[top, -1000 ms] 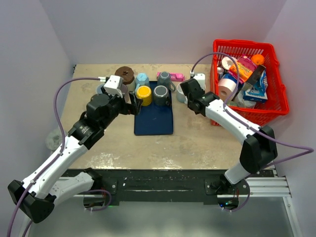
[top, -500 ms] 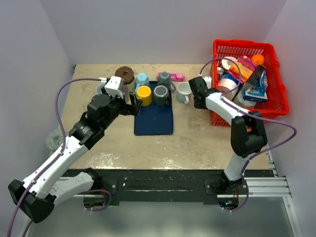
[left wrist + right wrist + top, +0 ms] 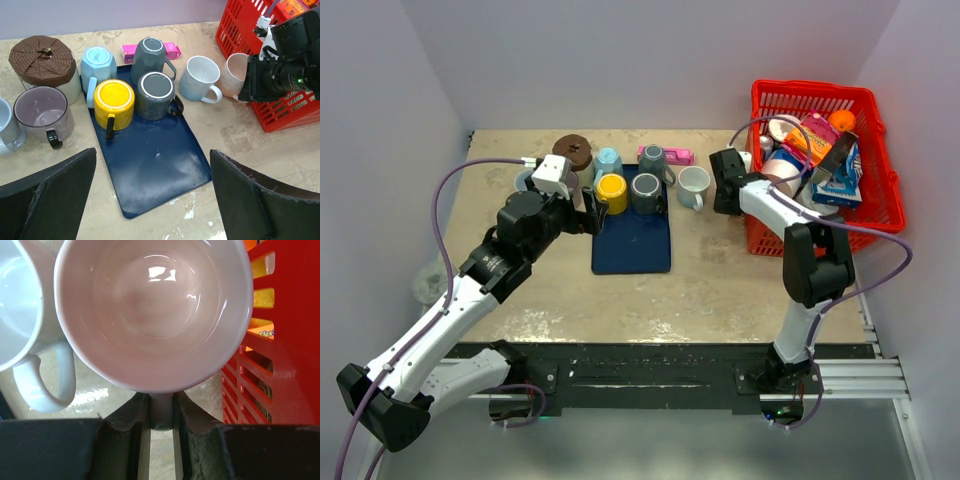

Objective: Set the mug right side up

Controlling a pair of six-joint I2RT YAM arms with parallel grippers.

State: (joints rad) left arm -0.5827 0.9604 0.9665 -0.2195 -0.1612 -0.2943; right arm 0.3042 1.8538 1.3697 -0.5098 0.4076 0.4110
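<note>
I count eight mugs and one blue tray (image 3: 155,175). My right jaws pinch the pink mug (image 3: 150,315) by its mostly hidden handle; my left jaws are spread. The leftmost mug (image 3: 7,127) is cut off.

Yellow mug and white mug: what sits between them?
The nearer dark grey ceramic mug sits between the yellow ceramic mug and the white ceramic mug; the left wrist view shows it.
</note>
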